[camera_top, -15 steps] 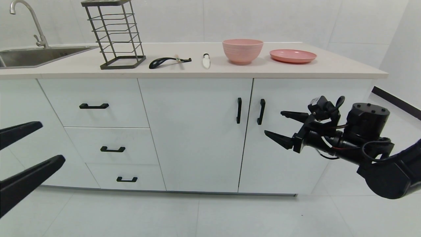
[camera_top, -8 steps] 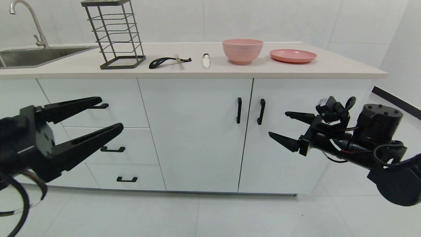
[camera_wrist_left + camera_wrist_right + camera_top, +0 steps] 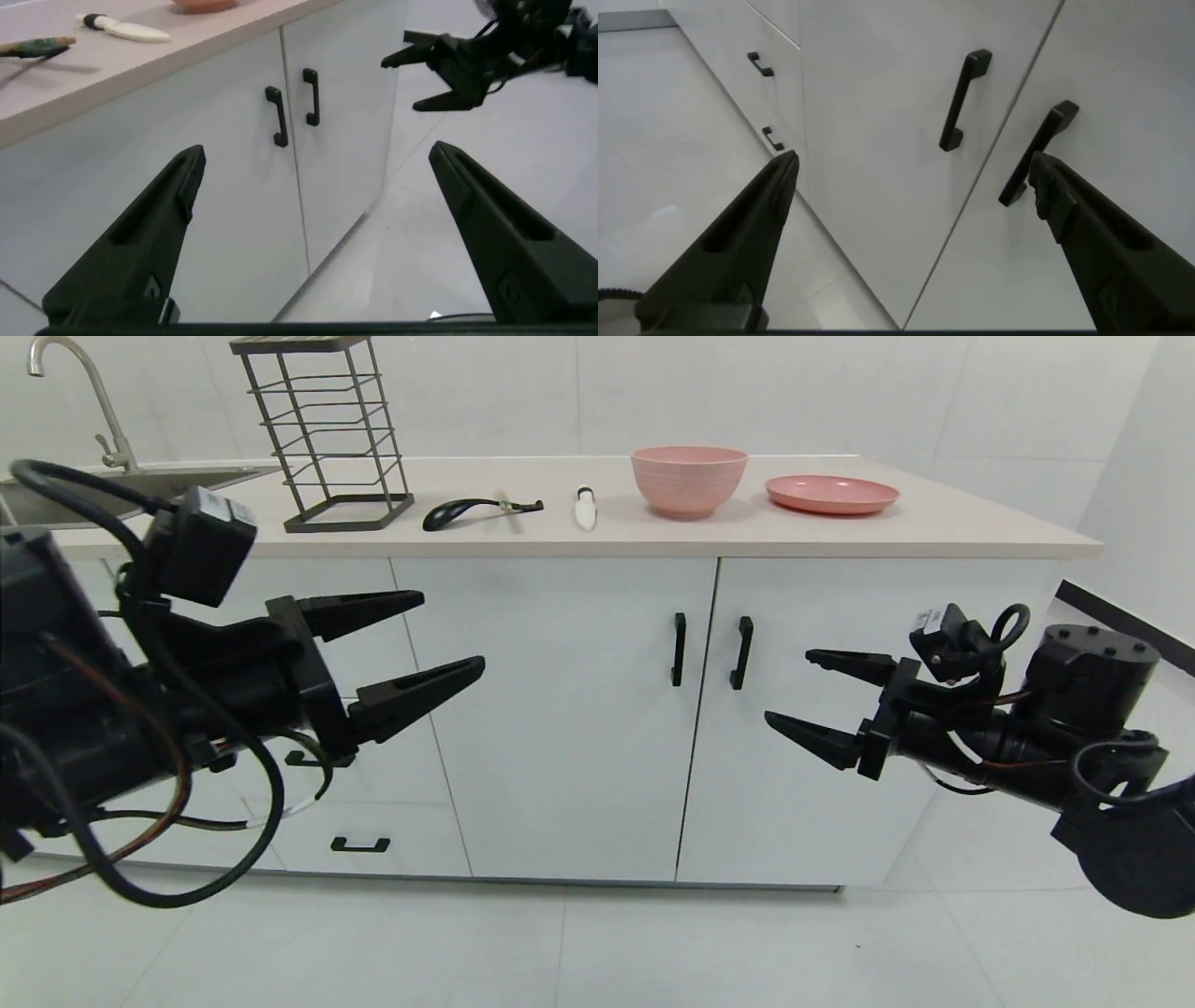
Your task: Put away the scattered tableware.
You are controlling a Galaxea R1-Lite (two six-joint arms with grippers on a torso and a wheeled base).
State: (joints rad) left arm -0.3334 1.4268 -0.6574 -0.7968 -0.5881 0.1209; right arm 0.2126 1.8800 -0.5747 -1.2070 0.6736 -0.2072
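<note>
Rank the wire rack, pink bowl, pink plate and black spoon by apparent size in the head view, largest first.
1. wire rack, clearly largest.
2. pink bowl, taller and fills more of the picture.
3. pink plate, close behind; slightly wider but much flatter.
4. black spoon, smallest.

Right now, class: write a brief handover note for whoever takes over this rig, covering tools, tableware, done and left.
Left tool: open, empty, before the white drawers.
Right tool: open, empty, before the white cabinet doors.
On the beige countertop, right of the black wire rack: black spoon, small white knife, pink ribbed bowl, flat pink plate.
Done: nothing put away.
Left: all four pieces.
</note>
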